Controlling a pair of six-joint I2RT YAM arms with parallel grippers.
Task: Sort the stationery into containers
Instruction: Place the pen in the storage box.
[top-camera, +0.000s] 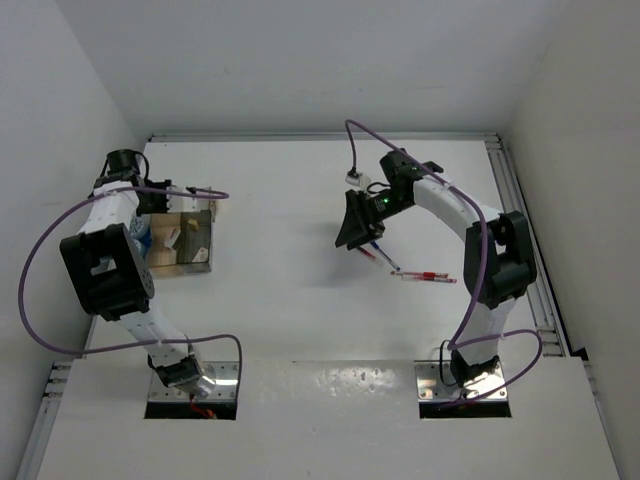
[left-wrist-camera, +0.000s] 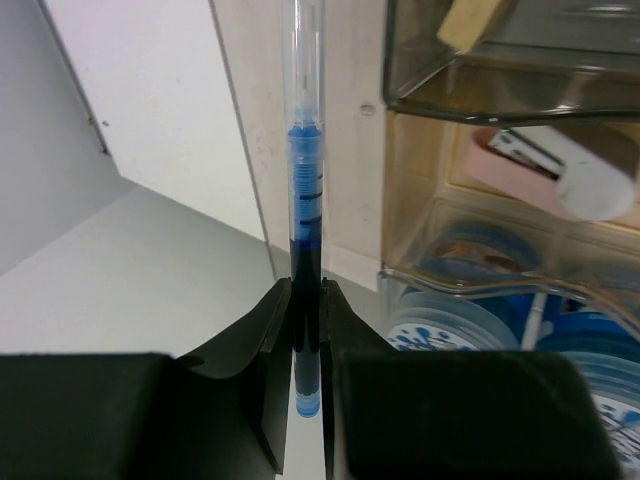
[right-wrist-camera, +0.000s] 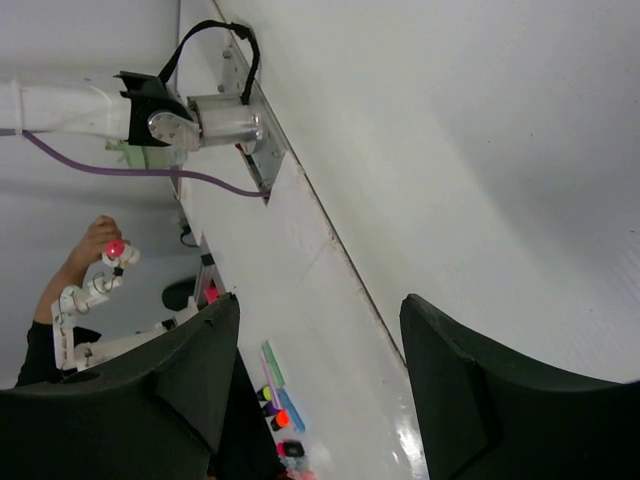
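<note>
Fingers of the left tool (left-wrist-camera: 305, 300) pinch a blue pen (left-wrist-camera: 305, 190) by one end, just beside the clear box (left-wrist-camera: 420, 105) on the left of the worktop (top-camera: 300, 320), where its long free end could catch the rim and twist loose, while the right tool (right-wrist-camera: 320, 340) hovers spread near red pens (top-camera: 430, 276).

A white table (top-camera: 290, 300) is seen; a clear box (top-camera: 195, 255) is set at centre left, and thin pens (top-camera: 428, 277) are laid right of centre.
</note>
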